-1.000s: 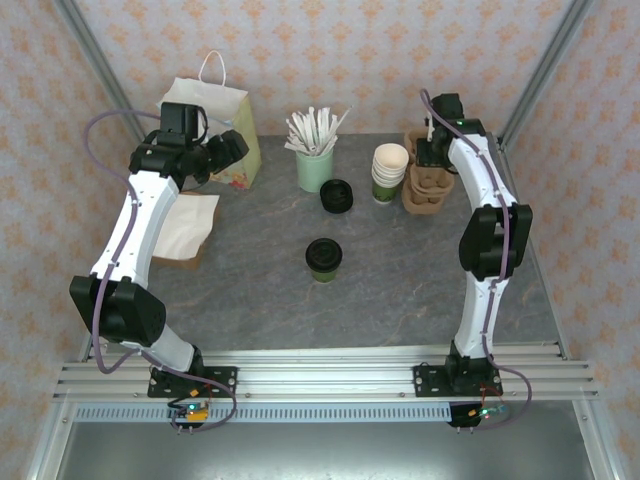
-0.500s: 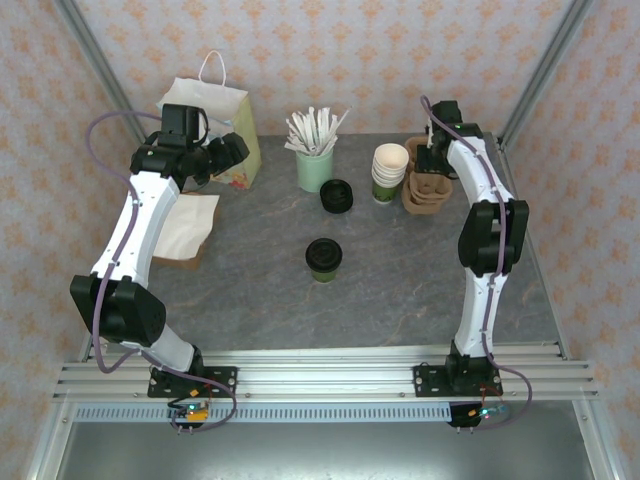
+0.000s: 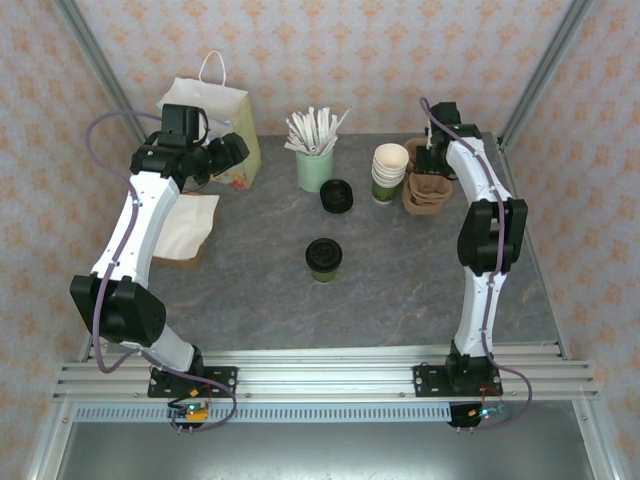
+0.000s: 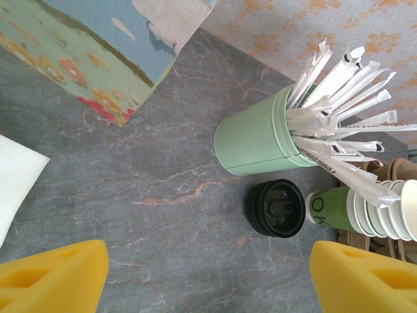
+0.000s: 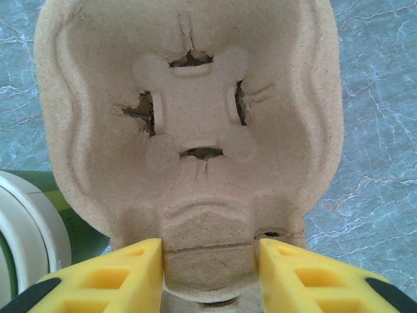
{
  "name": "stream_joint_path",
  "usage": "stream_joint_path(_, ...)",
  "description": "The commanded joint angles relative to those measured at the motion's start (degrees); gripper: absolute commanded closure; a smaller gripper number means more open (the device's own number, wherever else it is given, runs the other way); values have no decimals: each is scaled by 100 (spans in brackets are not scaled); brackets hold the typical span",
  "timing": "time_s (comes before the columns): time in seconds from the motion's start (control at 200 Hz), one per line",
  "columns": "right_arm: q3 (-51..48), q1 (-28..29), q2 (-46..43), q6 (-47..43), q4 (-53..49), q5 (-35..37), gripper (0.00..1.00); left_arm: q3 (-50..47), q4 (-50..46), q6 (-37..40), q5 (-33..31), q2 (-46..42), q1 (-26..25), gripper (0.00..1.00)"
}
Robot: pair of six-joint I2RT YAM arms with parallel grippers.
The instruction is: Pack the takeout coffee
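L gripper [image 3: 222, 155] hangs w/ jaws spread wide, nothing btwn them. In the L wrist view its gap [image 4: 208, 261] frames bare grey table [image 4: 130, 195]. Just behind it on its L stands the paper bag [image 3: 215, 125], floral side [image 4: 91, 59] facing the cam. White napkins [image 3: 185, 225] lie below-left of it, one corner [image 4: 16, 182] at the frame edge. Ahead of the L fingers: pale green mug [image 4: 257, 140] full of white sticks. Right beside the mug is a black round lid [image 4: 275, 207]; can't tell if there's a cup under it. Past that is the stack of lidless green cups [image 4: 371, 208].

Takeout coffee [image 3: 324, 255] stands upright w/ black lid on, alone mid-table. It's well apart from both grippers, on the base side of each, to the R of the L tool and to the L of the R tool. Neither tool touches it.

R gripper [image 3: 430, 160] points down over the pulp cup carrier [image 3: 428, 185]. In the R wrist view its gap [image 5: 208, 251] sits astride the carrier's [image 5: 195, 117] middle ridge. Both yellow fingers [image 5: 117, 274] lie right against that ridge. Can't tell whether they pinch it or only flank it. The cup stack's [image 5: 26, 222] rim is just L of that tool, next to the carrier.
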Motion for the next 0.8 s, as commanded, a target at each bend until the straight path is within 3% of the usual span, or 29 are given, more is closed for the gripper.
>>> stream_joint_path(0.0, 167, -13, 43, 77, -175, 94, 60, -47, 35, 152, 19, -151, -27, 18)
stream_joint_path(0.49, 728, -37, -43, 385, -621, 110, 59, -61, 35, 156, 29, -158, -27, 18)
stream_joint_path(0.796, 662, -176, 45, 568, -799, -300, 60, -96, 49, 166, 34, -154, -27, 18)
